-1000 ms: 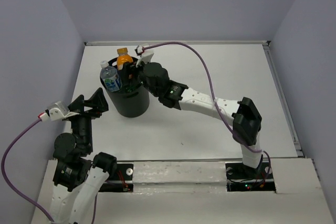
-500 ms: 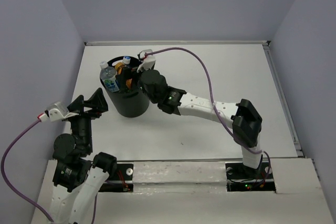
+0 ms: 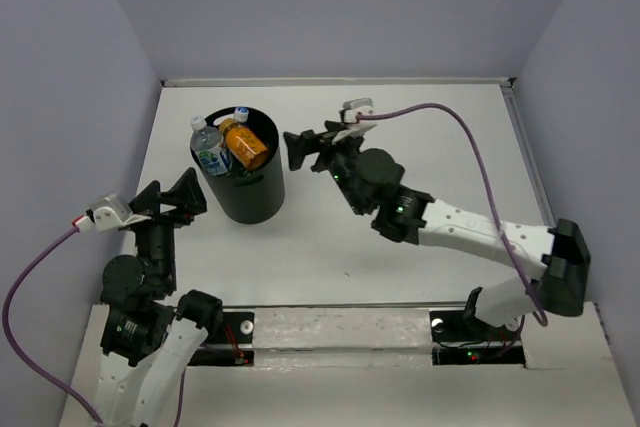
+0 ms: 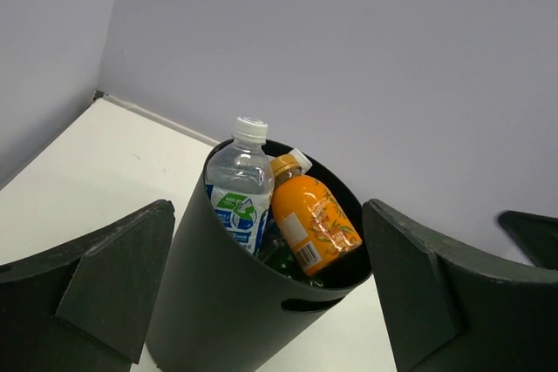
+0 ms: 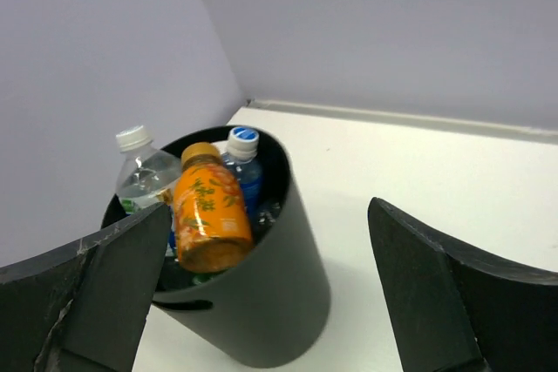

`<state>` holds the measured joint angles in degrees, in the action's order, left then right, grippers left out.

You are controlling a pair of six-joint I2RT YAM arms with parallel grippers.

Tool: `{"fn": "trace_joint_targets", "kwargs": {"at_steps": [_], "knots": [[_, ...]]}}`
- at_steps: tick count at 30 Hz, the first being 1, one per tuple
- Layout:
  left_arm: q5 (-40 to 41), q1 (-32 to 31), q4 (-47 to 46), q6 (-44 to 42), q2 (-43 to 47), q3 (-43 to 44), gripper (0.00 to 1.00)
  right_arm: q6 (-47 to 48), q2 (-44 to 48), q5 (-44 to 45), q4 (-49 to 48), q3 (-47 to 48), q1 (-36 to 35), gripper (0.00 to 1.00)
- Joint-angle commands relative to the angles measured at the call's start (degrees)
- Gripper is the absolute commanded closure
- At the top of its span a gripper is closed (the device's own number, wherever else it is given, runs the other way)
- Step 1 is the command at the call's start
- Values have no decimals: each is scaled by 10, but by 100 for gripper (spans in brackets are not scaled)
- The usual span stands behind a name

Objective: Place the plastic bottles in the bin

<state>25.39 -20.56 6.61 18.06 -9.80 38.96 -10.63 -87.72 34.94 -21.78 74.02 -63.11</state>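
The black bin (image 3: 252,197) stands at the table's left and holds plastic bottles. An orange bottle (image 3: 246,146) lies slanted on top, beside a clear bottle with a green-white label (image 3: 209,150) and a blue-labelled bottle (image 3: 240,116). The left wrist view shows the bin (image 4: 218,302), the orange bottle (image 4: 309,224) and the clear one (image 4: 240,187), with something green deeper inside. My right gripper (image 3: 306,146) hangs open and empty just right of the bin (image 5: 270,302). My left gripper (image 3: 171,197) stands open at the bin's near left.
A low raised lip (image 3: 335,81) runs along the table's far edge, and another (image 3: 540,187) along its right edge. Lilac walls close in on three sides. The right arm's purple cable (image 3: 470,142) arcs over the right part of the table.
My right gripper has let go of the orange bottle, which dropped into the bin, and has drawn back to the right with its jaws wide. The left arm has not moved.
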Motion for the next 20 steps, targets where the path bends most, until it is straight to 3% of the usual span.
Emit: {"fn": "trace_joint_targets", "kwargs": {"at_steps": [1,4,11,14,20], "knots": [[-31,-2,-31,-11,6,-3,1,102,163,131,-105,-126,-6,0],[-56,-2,-23,-5,9,8,1,155,251,187,-111,-236,-6,0],[-82,-3,17,26,40,21,1,163,546,268,-89,-430,-6,0],[-89,-2,28,24,49,23,1,147,606,254,-88,-472,-6,0],[-61,-3,33,23,37,17,1,170,580,224,-87,-443,-6,0]]}}
